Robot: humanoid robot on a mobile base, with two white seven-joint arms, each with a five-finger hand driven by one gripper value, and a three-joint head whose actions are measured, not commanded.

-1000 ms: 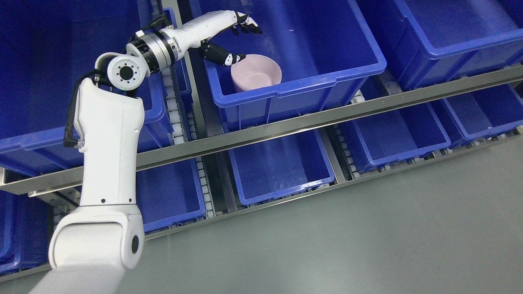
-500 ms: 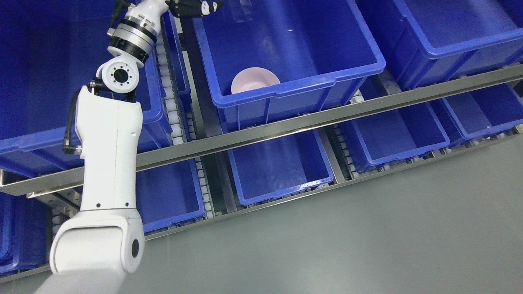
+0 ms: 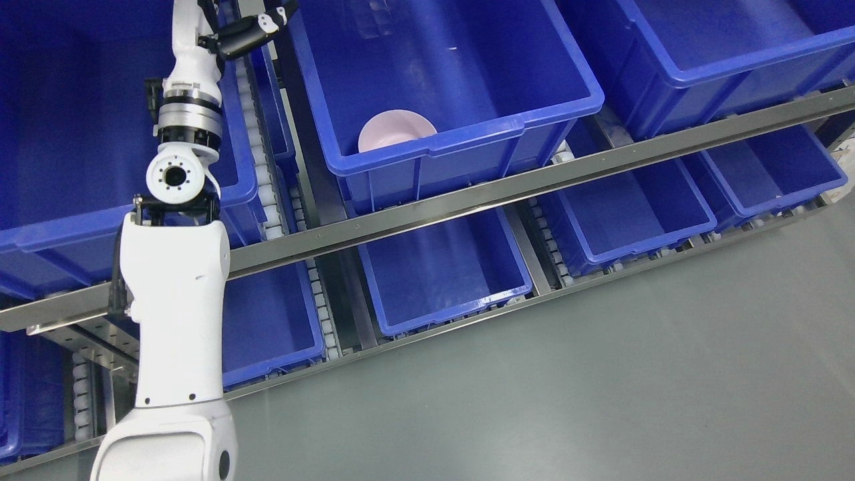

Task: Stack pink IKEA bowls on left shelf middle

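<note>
A pink bowl (image 3: 394, 130) rests inside the middle blue bin (image 3: 467, 137) on the upper shelf level, near that bin's front left corner, its lower part hidden by the bin's front wall. My left arm rises from the bottom left, and its hand (image 3: 250, 27) sits at the top edge, above and to the left of the bowl, over the gap between bins. The hand is mostly cut off by the frame and holds nothing that I can see. The right arm does not show.
Blue bins fill both shelf levels: a large one at the left (image 3: 80, 133), one at the upper right (image 3: 701, 47), and several smaller ones on the lower level (image 3: 441, 274). A steel rail (image 3: 534, 184) runs across. Grey floor (image 3: 601, 387) lies below.
The left hand let go of the bowl, which dropped lower into the bin, and the hand drew back up and to the left. The whole picture has shifted slightly, so the camera has moved.
</note>
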